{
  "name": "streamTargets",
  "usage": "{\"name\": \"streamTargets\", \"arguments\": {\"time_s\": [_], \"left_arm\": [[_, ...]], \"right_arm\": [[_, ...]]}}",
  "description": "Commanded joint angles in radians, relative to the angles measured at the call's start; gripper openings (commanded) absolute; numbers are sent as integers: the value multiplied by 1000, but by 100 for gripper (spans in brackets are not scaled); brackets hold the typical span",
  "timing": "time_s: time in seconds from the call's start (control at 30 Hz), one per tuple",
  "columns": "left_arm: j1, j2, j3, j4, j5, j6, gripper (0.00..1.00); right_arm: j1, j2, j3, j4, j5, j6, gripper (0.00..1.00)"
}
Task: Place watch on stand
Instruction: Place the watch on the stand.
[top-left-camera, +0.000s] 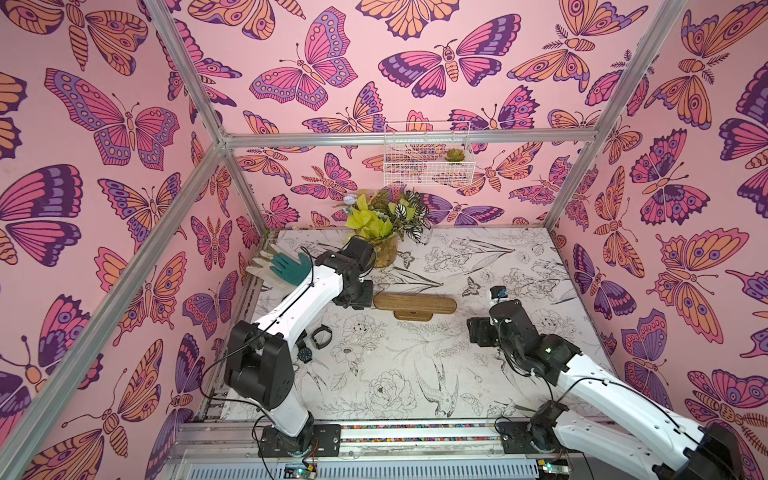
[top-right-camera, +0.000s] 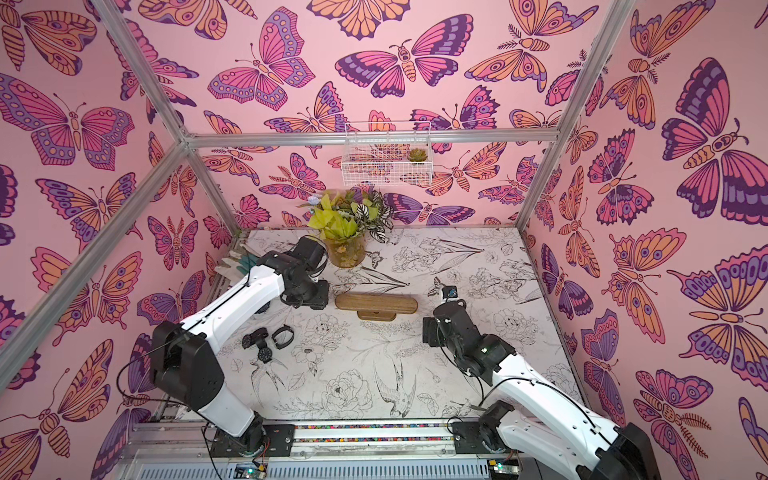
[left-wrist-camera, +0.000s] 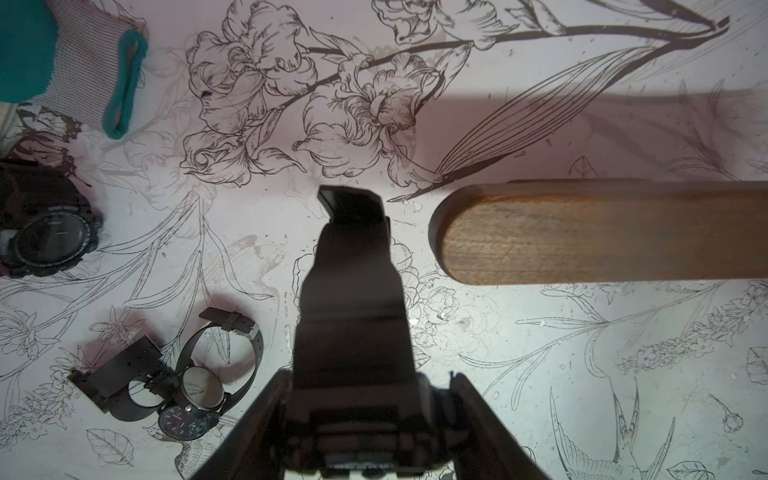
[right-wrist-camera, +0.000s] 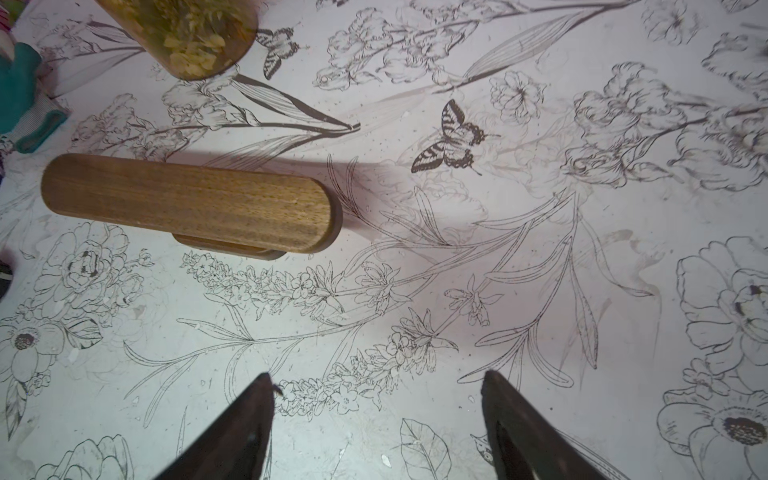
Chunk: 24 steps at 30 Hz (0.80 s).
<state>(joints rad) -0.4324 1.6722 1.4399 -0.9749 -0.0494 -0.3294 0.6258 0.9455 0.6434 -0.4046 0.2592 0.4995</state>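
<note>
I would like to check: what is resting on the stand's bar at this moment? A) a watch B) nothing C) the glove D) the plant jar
B: the stand shows a bare bar in both top views, and the loose watches lie apart from it.

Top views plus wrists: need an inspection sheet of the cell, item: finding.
Surface: floral-print table, small flecks.
Job's things: stand upright, bar bare; black watch gripped, strap toward the bar's end; loose watches by the left arm.
Clutter: glove, vase of plants at the back.
End effectors: left end effector shut on the black watch; right end effector open, empty.
Cables: black cables looped near arm bases.
Surroundings: butterfly walls, metal frame, wire basket holding a succulent.
</note>
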Motion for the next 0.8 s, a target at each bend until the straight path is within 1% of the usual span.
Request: {"name": "streamTargets", "arguments": {"time_s": [0.0,0.2,0.27,0.43,0.53,0.77], "left_arm": [[4,54,48,-37,-3,22,24],[4,136,95,-40,49,35,24],[2,154,104,-40,63,37,24],[-9,185,123,-38,80,44,24],[-13,199,129,-38,87,46,24],[-28,213,137,-39,103,52,24]], "right_arm": [[-32,33,49,26,-87,17,81],[-131,140,107,52,-230,23,82],[-155,181,127,62,-258,25,83],[-163,312,191,88,-280,-4,85],[-163,397,250,70,-300,-27,85],[-163,502,305,99,-329,-28,85]]}}
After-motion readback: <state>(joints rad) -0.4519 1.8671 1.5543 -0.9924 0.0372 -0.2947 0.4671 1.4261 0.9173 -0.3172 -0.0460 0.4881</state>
